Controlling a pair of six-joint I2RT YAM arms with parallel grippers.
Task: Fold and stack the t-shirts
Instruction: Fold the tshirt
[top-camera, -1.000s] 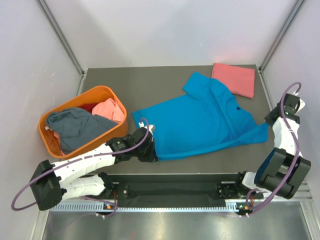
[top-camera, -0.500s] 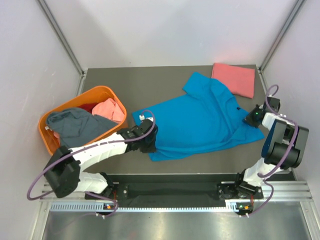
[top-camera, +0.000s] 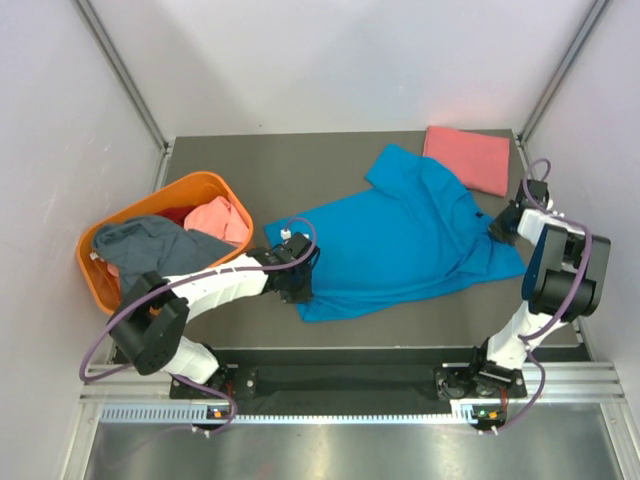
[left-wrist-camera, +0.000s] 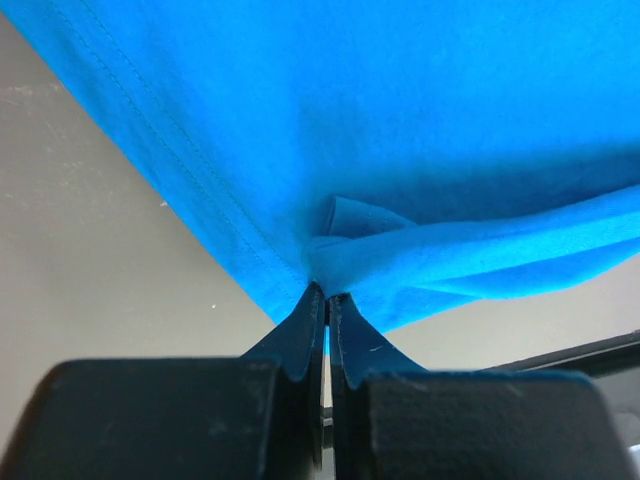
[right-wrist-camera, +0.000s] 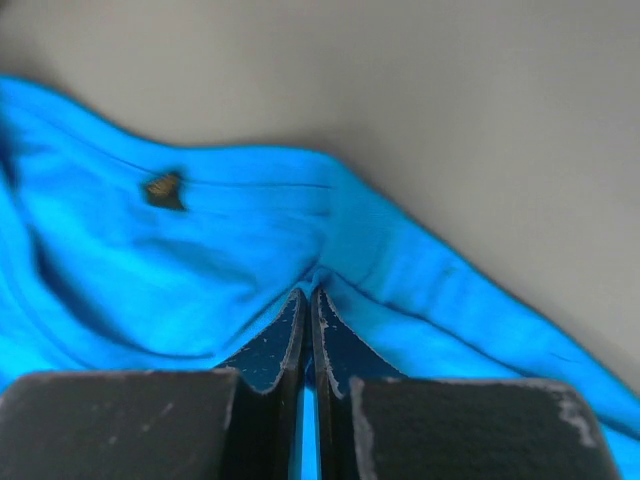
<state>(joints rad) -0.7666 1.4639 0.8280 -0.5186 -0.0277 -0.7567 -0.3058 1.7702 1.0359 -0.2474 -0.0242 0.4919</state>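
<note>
The bright blue t-shirt (top-camera: 400, 240) lies spread out on the dark table, collar toward the right. My left gripper (top-camera: 299, 279) is shut on its lower-left hem, and the left wrist view shows cloth (left-wrist-camera: 400, 120) pinched between the closed tips (left-wrist-camera: 326, 292). My right gripper (top-camera: 501, 226) is shut on the shirt near the collar and right shoulder. The right wrist view shows a pinched fold (right-wrist-camera: 200, 260) at the tips (right-wrist-camera: 308, 295), beside the neck label (right-wrist-camera: 163, 188). A folded salmon-pink t-shirt (top-camera: 467, 158) lies at the back right.
An orange plastic basket (top-camera: 200, 180) stands at the left and holds a grey-blue t-shirt (top-camera: 155, 255) and a salmon-pink one (top-camera: 220, 218). Grey walls and metal posts enclose the table (top-camera: 300, 170). The arm bases and a rail run along the near edge.
My right gripper has swung in from the table's right edge onto the blue shirt's shoulder. My left gripper has moved slightly away from the near edge along the hem. The right sleeve is drawn in.
</note>
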